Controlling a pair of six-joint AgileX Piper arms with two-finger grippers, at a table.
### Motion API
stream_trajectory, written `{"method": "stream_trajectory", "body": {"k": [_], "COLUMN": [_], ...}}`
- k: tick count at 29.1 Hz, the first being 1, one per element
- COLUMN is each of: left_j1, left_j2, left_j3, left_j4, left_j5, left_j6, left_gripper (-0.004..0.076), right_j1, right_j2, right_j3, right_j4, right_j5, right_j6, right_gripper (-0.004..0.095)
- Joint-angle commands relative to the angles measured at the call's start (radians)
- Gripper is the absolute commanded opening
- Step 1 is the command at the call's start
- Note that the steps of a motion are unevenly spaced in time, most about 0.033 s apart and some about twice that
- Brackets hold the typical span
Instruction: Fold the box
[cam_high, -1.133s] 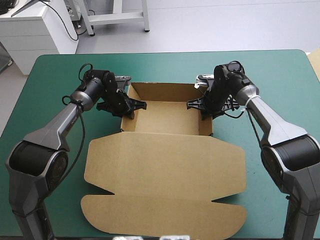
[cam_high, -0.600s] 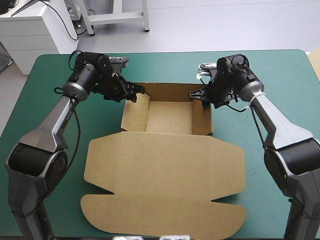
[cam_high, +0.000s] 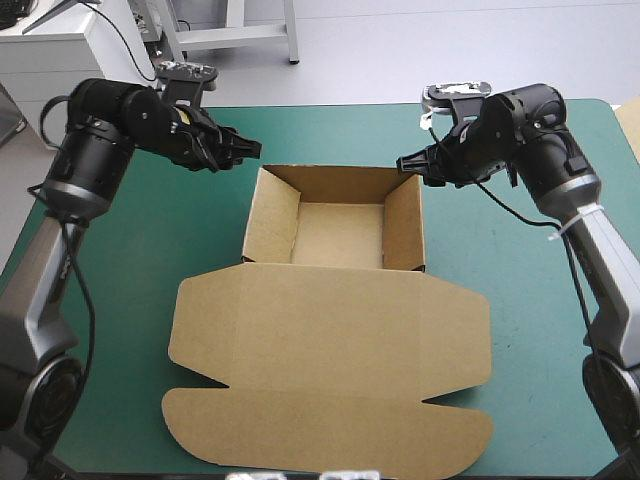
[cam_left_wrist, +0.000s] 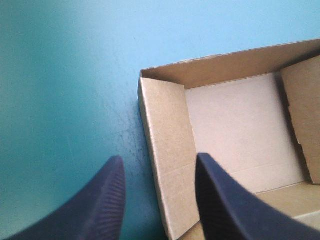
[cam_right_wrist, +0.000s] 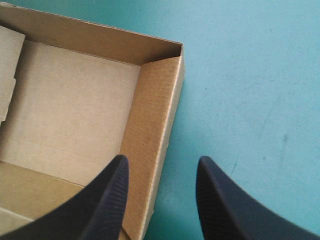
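Left gripper (cam_high: 248, 150) and right gripper (cam_high: 408, 162) each hold their two black fingers (cam_left_wrist: 100, 205) spread apart with nothing between them, so four fingers are free. The faces that show are finely ribbed.

One box (cam_high: 335, 300) lies at the middle of the teal-green table (cam_high: 330, 130). It is a single cut sheet of matte brown board with faint corrugation lines. Its far part is an open tray (cam_high: 340, 235) with four upright walls (cam_high: 403, 225) and a plain flat floor. The lid (cam_high: 330, 335) lies flat toward the near edge, broad and round-cornered. Two pointed notches (cam_high: 225, 385), one at each side, divide it from a rounded flap (cam_high: 330, 435).

The left gripper hangs off the tray's far left corner and the right one off its far right corner, both apart from the board. Each wrist view shows most of the tray, the rest cut off. How high the fingers hang above the cover is hard to tell.
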Motion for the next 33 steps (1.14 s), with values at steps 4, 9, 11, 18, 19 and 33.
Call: {"method": "stream_trajectory", "body": {"k": [4, 9, 11, 18, 19, 33], "left_j1": [-0.001, -0.001, -0.001, -0.001, -0.001, -0.001], "left_j2": [-0.240, -0.480, -0.582, -0.918, -0.961, -1.309], "left_j3": [-0.030, 0.121, 0.232, 0.642, 0.697, 1.255], "left_j4": [-0.011, -0.018, -0.018, -0.017, -0.016, -0.024], "left_j5": [0.040, 0.040, 0.039, -0.018, -0.026, -0.109], "left_j6": [0.056, 0.106, 0.120, 0.177, 0.183, 0.176], "left_gripper": [-0.0010, -0.0008, -0.0008, -0.0008, -0.0008, -0.0008], "right_j1": [-0.003, -0.003, -0.003, -0.003, -0.003, -0.003], "right_j2": [-0.065, -0.051, -0.040, 0.036, 0.048, 0.169], "right_j3": [-0.019, 0.070, 0.103, 0.114, 0.114, 0.114], "right_j4": [0.043, 0.048, 0.062, 0.111, 0.106, 0.105], "right_j5": [-0.001, -0.001, -0.001, -0.001, -0.001, -0.032], "right_j6": [0.025, 0.025, 0.028, 0.030, 0.030, 0.030], "right_gripper": [0.0399, 0.0399, 0.0399, 0.0399, 0.0399, 0.0399]}}
